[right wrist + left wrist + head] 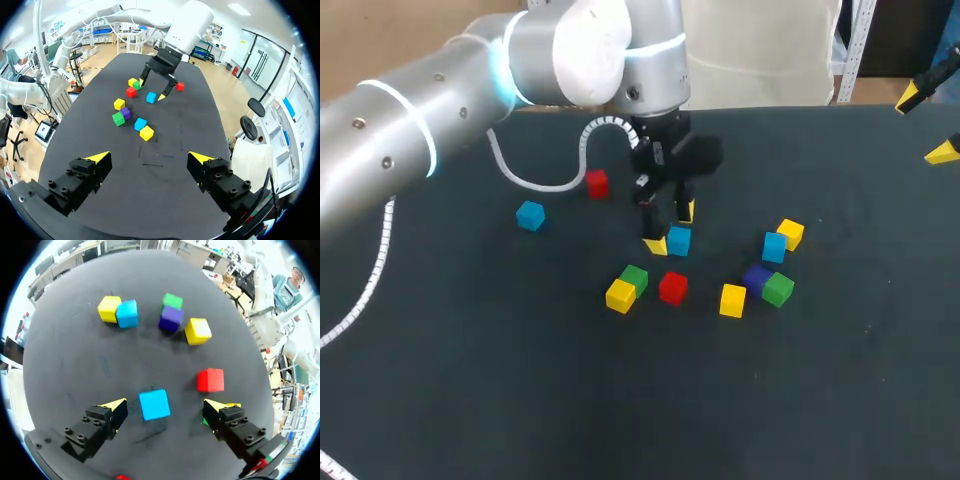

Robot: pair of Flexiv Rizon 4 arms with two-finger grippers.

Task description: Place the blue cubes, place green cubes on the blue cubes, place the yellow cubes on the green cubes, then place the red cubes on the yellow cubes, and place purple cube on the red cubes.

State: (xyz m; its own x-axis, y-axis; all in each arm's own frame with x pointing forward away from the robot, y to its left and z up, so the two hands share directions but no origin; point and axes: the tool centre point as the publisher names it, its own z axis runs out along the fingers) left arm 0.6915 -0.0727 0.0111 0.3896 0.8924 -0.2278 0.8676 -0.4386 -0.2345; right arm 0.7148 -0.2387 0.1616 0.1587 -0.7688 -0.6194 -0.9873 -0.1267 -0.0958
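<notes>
Clock positions are read on the head view, with 12 o'clock at the far side of the tabletop (pixel 520 400).

- Left arm (pixel 420 110): enters from 10 o'clock and reaches to mid-tabletop.
- Far-left blue cube (pixel 530 215): alone, at 9 o'clock of the left jaws, well apart from them.
- Rear red cube (pixel 597 183): at 10 o'clock of the left jaws.
- Left yellow cube (pixel 620 296): touching the left green cube (pixel 635 279), which sits at its 1 o'clock.
- Middle red cube (pixel 672 288): near the central blue cube, at its 6 o'clock.
- Left jaws: released, one finger on each side of the central blue cube (pixel 679 241). The left wrist view shows a gap on both sides.
- Middle yellow cube (pixel 732 300): at 5 o'clock of the central blue cube.
- Purple cube (pixel 756 277): touching the right green cube (pixel 778 289), which sits at its 4 o'clock.
- Right blue cube (pixel 774 247): at 1 o'clock of the purple cube. It touches the right yellow cube (pixel 790 234), which sits at its 2 o'clock.
- Right jaws: released and spread wide with nothing between them, at the tabletop's 2 o'clock corner, well apart from every cube.
- All cubes lie singly on the tabletop, none stacked.
</notes>
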